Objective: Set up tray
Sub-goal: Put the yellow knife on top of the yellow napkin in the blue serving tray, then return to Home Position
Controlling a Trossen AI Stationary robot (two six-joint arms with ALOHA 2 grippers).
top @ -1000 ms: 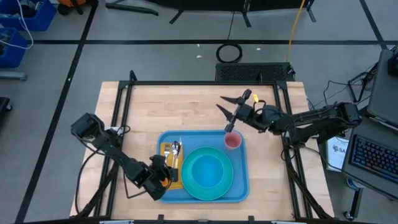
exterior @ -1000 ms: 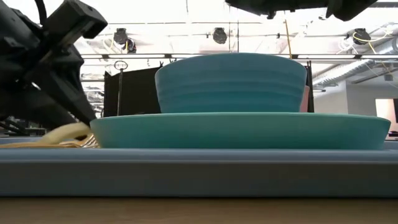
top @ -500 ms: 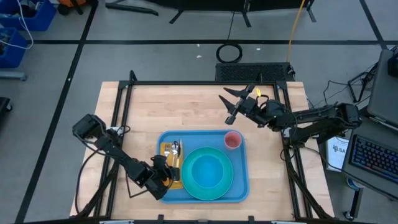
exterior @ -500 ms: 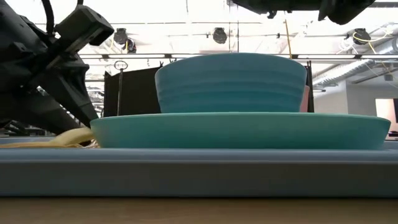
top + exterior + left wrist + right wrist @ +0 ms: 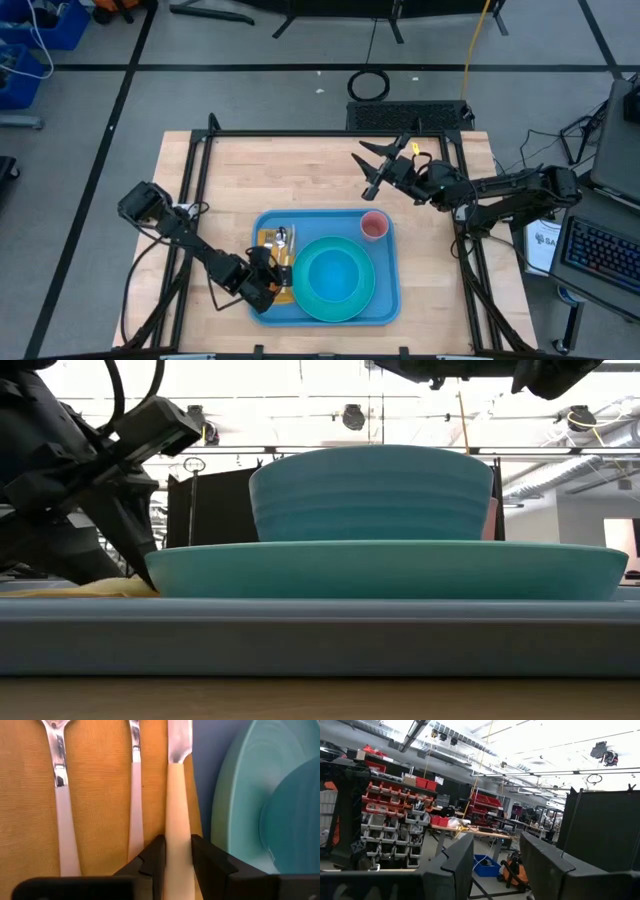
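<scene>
The tray is a big flat blue rectangle with rounded corners and a low rim, sitting near the front middle of the wooden surface. It's carrying a turquoise plate with a bowl, a pink cup, and cutlery on a yellow napkin. Left gripper has its fingers astride the knife. Right gripper hangs partly open above the surface behind the tray.

Left gripper over tray, astride knife on napkin. Fork, spoon beside; plate with bowl opposite, cup beyond.
</scene>
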